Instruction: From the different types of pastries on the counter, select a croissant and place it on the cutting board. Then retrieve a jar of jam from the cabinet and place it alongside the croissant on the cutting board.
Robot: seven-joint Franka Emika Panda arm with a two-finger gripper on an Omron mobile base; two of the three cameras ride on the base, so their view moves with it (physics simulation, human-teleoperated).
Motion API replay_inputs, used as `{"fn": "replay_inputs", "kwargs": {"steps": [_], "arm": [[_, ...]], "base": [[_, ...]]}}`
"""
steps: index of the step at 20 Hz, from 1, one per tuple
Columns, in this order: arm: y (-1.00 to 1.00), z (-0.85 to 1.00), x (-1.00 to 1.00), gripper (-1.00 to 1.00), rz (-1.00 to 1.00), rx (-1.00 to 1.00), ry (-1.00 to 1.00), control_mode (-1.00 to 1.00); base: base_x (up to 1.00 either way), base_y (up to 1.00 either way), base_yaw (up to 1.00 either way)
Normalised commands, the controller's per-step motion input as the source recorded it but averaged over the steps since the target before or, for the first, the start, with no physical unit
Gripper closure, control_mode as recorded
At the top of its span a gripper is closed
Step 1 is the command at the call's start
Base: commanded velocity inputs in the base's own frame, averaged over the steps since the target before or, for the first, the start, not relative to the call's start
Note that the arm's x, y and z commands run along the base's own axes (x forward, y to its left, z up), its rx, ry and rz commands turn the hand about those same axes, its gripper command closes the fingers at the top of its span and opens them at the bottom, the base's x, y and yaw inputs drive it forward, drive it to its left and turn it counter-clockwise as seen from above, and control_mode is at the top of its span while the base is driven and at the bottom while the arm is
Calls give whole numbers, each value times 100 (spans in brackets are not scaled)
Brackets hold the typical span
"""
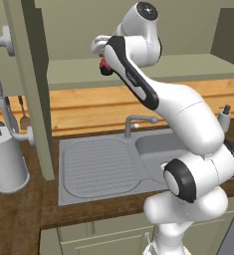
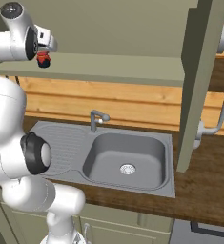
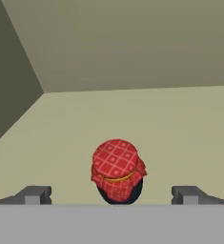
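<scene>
Red gingham cloth caps the jar of jam [image 3: 118, 170], which stands upright on the floor of the open grey-green cabinet [image 3: 132, 57]. In the hand view we see the jar centred between the two dark fingertips [image 3: 35, 194] of the gripper [image 3: 111, 195], whose jaws stand fully spread and hold nothing; clear shelf shows on either side of the jar, so neither finger touches it. We judge that the hand has been lined up on the jar's midline so that closing would pinch its dark body below the cloth lid. In the left base view the jar [image 1: 105, 67] sits near the front lip of the cabinet floor, just beyond the wrist; the right base view shows the same [image 2: 43, 59]. The cabinet's side wall lies to the left in the hand view and its back wall well behind the jar, leaving room to advance. The door [image 1: 36, 89] hangs open at the left of the left base view, an edge to avoid on withdrawal. Below lie the steel sink [image 2: 127, 155], its faucet [image 2: 96, 119] and the wooden counter [image 2: 208, 186].
</scene>
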Motion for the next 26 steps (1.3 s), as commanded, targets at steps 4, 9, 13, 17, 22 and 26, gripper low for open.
{"fn": "replay_inputs", "kwargs": {"steps": [4, 9, 13, 17, 22, 26], "arm": [[1, -28, 18, -100, 1, 0, 0, -100], [4, -25, 25, -100, 1, 0, 0, -100], [2, -21, 32, -100, 2, 0, 0, -100], [0, -7, 28, -100, 2, 0, 0, -100], [5, -1, 24, -100, 5, 0, 0, -100], [16, 0, 2, -100, 7, 0, 0, -100]], "base": [[0, 0, 0], [0, 0, 0], [0, 0, 0], [0, 0, 0], [0, 0, 0], [0, 0, 0]]}}
